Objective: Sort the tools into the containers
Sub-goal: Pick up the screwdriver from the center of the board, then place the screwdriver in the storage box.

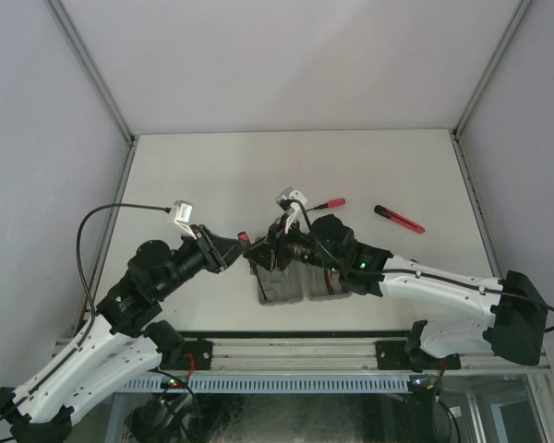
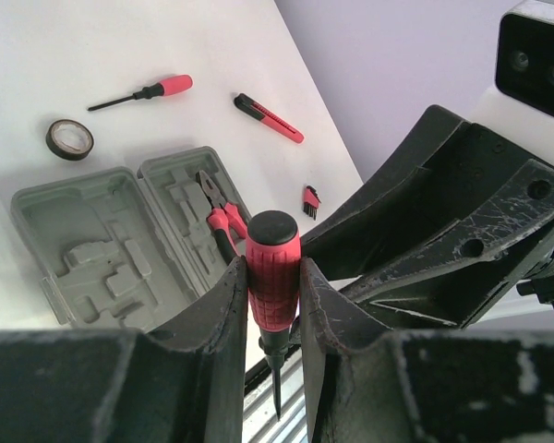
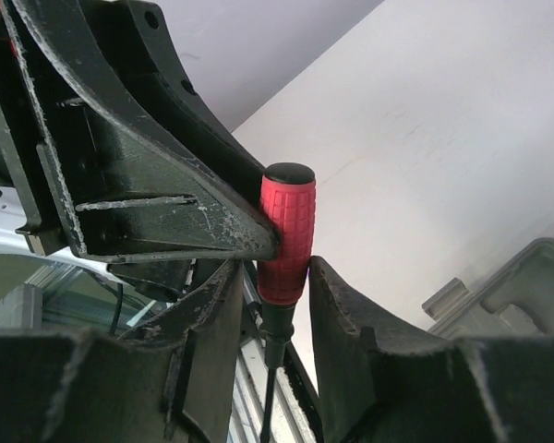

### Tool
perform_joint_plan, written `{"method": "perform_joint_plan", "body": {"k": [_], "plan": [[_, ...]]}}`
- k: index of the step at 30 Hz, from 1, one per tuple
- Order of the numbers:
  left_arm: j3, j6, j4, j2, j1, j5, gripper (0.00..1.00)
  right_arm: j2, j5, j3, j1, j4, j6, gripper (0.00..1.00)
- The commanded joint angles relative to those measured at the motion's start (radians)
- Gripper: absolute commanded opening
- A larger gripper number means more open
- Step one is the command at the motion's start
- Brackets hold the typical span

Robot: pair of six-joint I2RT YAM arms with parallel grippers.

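Clamping a red-handled screwdriver (image 2: 273, 277) by its ribbed grip, black cap up and shaft down, between the narrowly set fingers (image 2: 217, 332) of the left gripper (image 2: 273, 268), in the air above the white table (image 1: 203, 175). Flanking the same handle from the opposite side with the right gripper (image 3: 277, 277), pads (image 3: 351, 332) set narrow, lower on the grip; impossible to tell whether pinching it or merely bracketing it. Below, in the left wrist view, the grey case (image 2: 83, 212), lying open and flat on the table, both halves turned up with tool-shaped recesses on show. In the half on the right of that view, red-handled pliers (image 2: 217, 217), seated in a recess, nose toward the far tools. In the other half, plain grey moulded slots. On the table beyond the case: a black ring (image 2: 69, 138) near the far edge of the slotted half, a second screwdriver (image 2: 148, 90) farther off, lying flat, red handle and dark shaft, and a slim red-black stick tool (image 2: 270, 118), well apart from the case. Near the pliers' half, outside it on the table, a small comb-like piece (image 2: 311, 200), red with dark teeth. Seen from overhead, a meeting of the two grippers over the far edge of the case, with the right arm (image 1: 434, 281) across part of it.
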Motion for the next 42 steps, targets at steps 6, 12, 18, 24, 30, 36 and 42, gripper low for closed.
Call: {"method": "perform_joint_plan", "body": {"k": [6,12,18,24,30,36,42], "plan": [[0.011,-0.014,0.037,0.001,-0.006,0.024,0.0,0.012,-0.006,0.046,-0.009,0.061,0.005,0.25],[0.01,-0.012,0.037,-0.009,-0.006,0.025,0.13,0.008,0.02,0.045,-0.011,0.042,0.014,0.12],[0.015,0.003,0.008,-0.048,-0.006,-0.009,0.55,-0.007,0.067,0.045,-0.012,0.003,0.023,0.06],[0.039,0.031,-0.041,-0.052,-0.006,-0.041,0.68,-0.035,0.138,0.045,-0.012,-0.064,0.031,0.02],[0.078,0.069,-0.107,-0.044,-0.003,-0.091,0.74,-0.071,0.216,0.017,-0.013,-0.122,0.057,0.01],[0.112,0.1,-0.174,-0.021,0.016,-0.125,0.75,-0.118,0.301,-0.03,-0.018,-0.182,0.091,0.0],[0.131,0.14,-0.26,0.028,0.072,-0.14,0.75,-0.151,0.352,-0.074,-0.033,-0.245,0.139,0.0]]}}
